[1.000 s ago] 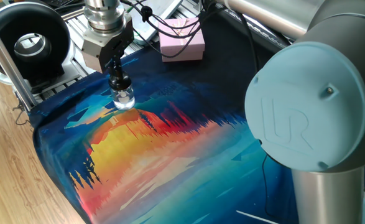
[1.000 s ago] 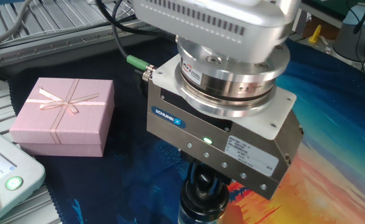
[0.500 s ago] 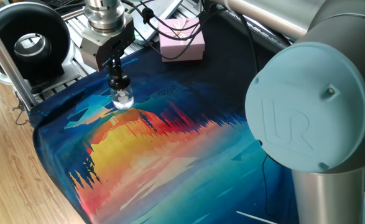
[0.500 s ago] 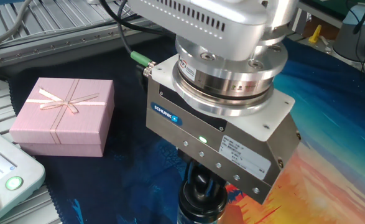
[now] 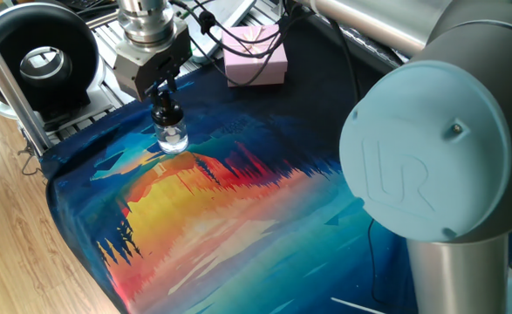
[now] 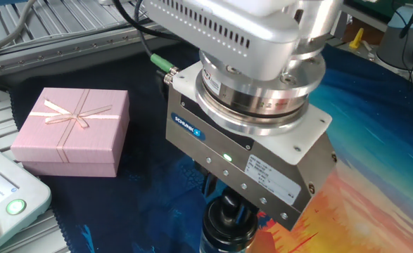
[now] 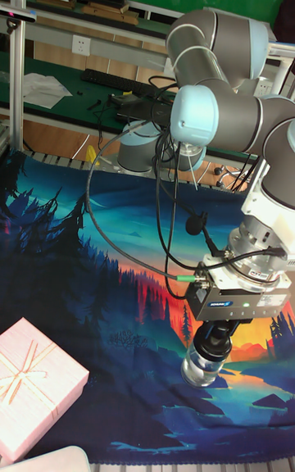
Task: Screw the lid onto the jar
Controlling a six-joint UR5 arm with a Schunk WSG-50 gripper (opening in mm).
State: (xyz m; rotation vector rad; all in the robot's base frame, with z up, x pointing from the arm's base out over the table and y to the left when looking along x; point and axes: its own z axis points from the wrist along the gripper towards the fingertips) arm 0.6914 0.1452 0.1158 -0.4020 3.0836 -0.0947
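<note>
The jar (image 5: 174, 139) is a small clear glass vessel standing upright on the printed cloth; it also shows in the tall fixed view (image 7: 199, 369). The black lid (image 5: 166, 115) sits on top of its neck, seen too at the bottom edge of the other fixed view (image 6: 227, 228). My gripper (image 5: 165, 112) reaches straight down from above with its fingers open at the lid (image 7: 215, 339). The silver gripper body (image 6: 252, 179) fills the other fixed view and hides the jar there.
A pink gift box (image 5: 256, 54) with a ribbon lies on the dark cloth behind the jar (image 6: 72, 130) (image 7: 37, 386). A black round device (image 5: 39, 59) stands at the table's left. The arm's big blue joint (image 5: 426, 161) blocks the right foreground. Cables (image 5: 216, 30) hang near the gripper.
The gripper body has turned a little about its vertical axis while staying over the jar; its fingers have let go of the lid. Jar and box have not moved.
</note>
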